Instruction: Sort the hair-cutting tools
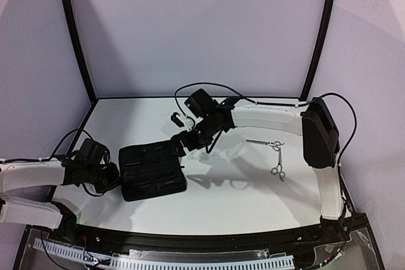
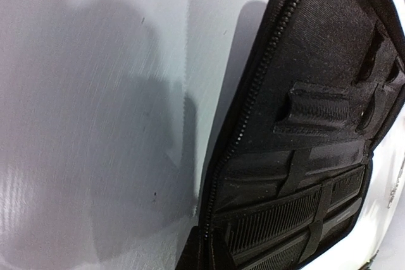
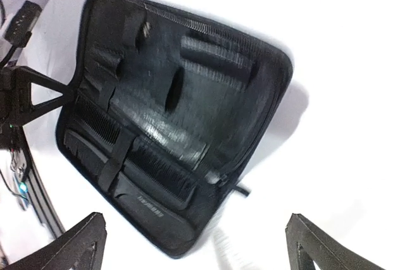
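The black zip case lies open left of centre. Two black combs sit under its straps, one by the near rim and one further in. Their teeth also show in the left wrist view. Two silver scissors lie on the white table to the right, one further back and one nearer. My left gripper is shut on the case's left zip rim. My right gripper hovers over the case's far right corner, open wide and empty, and also shows in its wrist view.
The white table is enclosed by pale walls with black corner posts. A black rail runs along the near edge. A loose black cable arcs over the right arm.
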`<state>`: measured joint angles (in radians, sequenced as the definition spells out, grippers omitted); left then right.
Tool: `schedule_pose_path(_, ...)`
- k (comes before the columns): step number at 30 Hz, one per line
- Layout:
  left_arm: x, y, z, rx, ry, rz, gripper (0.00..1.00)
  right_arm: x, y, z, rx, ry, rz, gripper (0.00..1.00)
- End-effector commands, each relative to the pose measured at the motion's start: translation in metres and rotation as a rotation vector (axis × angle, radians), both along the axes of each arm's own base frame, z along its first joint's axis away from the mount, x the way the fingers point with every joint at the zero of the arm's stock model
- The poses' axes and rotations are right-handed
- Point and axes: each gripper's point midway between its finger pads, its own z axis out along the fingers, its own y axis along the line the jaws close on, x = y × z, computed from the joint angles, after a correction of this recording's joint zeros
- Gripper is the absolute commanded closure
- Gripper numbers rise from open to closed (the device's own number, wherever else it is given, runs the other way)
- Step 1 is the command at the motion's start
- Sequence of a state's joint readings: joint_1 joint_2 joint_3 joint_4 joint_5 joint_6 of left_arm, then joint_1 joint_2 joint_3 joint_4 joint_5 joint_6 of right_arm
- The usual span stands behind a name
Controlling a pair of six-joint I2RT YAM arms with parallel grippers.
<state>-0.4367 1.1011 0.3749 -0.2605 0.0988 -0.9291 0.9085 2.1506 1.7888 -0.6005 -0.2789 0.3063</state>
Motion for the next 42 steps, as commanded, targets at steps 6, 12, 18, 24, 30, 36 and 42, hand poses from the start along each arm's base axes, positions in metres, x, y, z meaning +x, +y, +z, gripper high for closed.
schedule_pose_path(6,0.020,0.006,0.021,0.120,-0.003,-0.037,0.53,0.058,0.018,0.042,0.163,-0.301,0.376,0.01)
schedule_pose_path(12,0.037,0.026,0.087,0.208,-0.147,0.032,0.02,0.071,0.032,0.030,0.168,-0.339,0.429,0.01)
schedule_pose_path(18,0.022,0.065,0.130,0.344,-0.191,0.130,0.01,0.079,0.049,0.007,0.158,-0.341,0.455,0.07)
schedule_pose_path(24,-0.002,0.077,0.127,0.320,-0.186,0.176,0.01,0.074,0.053,-0.019,0.137,-0.281,0.477,0.17)
schedule_pose_path(30,-0.016,0.079,0.121,0.260,-0.193,0.202,0.01,0.072,0.050,-0.044,0.102,-0.241,0.480,0.23)
schedule_pose_path(36,-0.018,0.080,0.126,0.253,-0.202,0.206,0.01,0.066,0.052,-0.050,0.119,-0.190,0.487,0.49)
schedule_pose_path(42,-0.019,0.081,0.127,0.264,-0.198,0.207,0.01,0.068,0.048,-0.052,0.109,-0.157,0.434,0.89)
